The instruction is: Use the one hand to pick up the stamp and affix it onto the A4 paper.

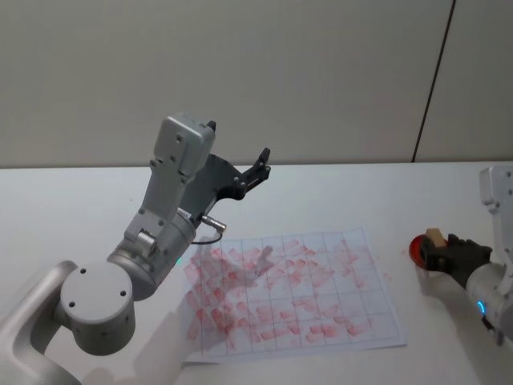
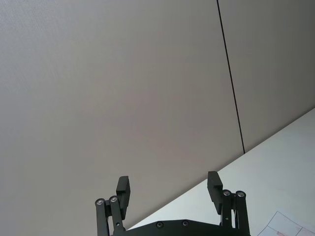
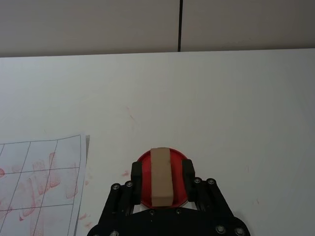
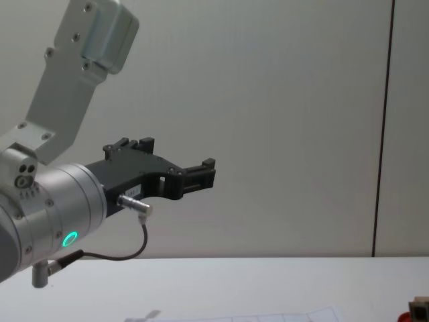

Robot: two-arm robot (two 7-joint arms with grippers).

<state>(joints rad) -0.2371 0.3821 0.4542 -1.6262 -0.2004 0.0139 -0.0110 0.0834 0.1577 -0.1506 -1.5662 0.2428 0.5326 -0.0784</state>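
Note:
The stamp, a small wood-coloured block, rests on a round red ink pad at the table's right side. My right gripper straddles the stamp with its jaws narrowed, and a thin strip of red shows between each fingertip and the block. From the head view, the stamp pokes up above the right gripper, on the pad. The A4 paper, ruled into boxes and covered in red prints, lies mid-table. My left gripper hangs open and empty, raised high over the paper's left part.
The white table has bare room beyond the paper and between the paper's right edge and the pad. A pale wall stands close behind the table. The raised left arm overhangs the paper's left side.

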